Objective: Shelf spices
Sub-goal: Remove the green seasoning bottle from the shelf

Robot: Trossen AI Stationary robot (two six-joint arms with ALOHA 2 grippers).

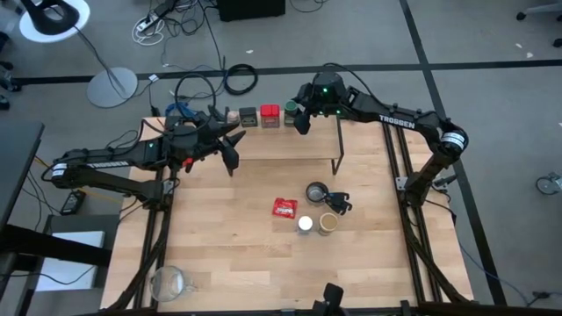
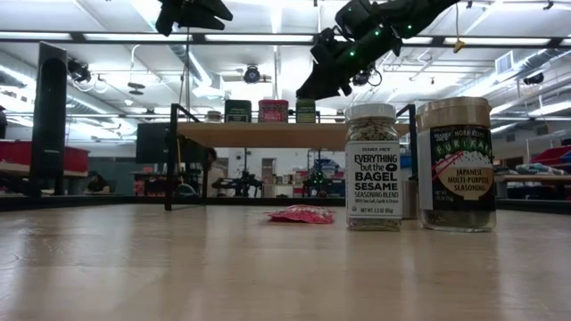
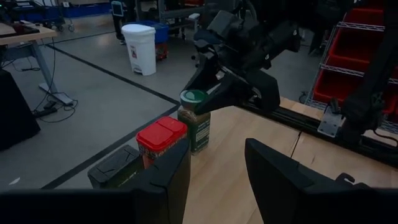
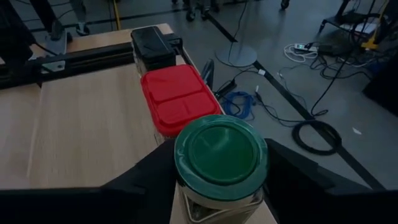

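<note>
Right gripper (image 4: pixel 217 180) is straddling the green jar (image 4: pixel 220 155), fingers either side, whether pinching cannot be told | jar is standing upright on the shelf (image 1: pixel 263 140), beside the red tin (image 4: pixel 177 102) | left gripper (image 1: pixel 232 155) is idling spread, farther off.

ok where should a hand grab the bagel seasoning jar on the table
Grip the white-capped jar around its round body just below the cap, coming down from above. It stands upright with the tan-lidded jar close beside it, so put the fingers on the two sides clear of that neighbour.
</note>
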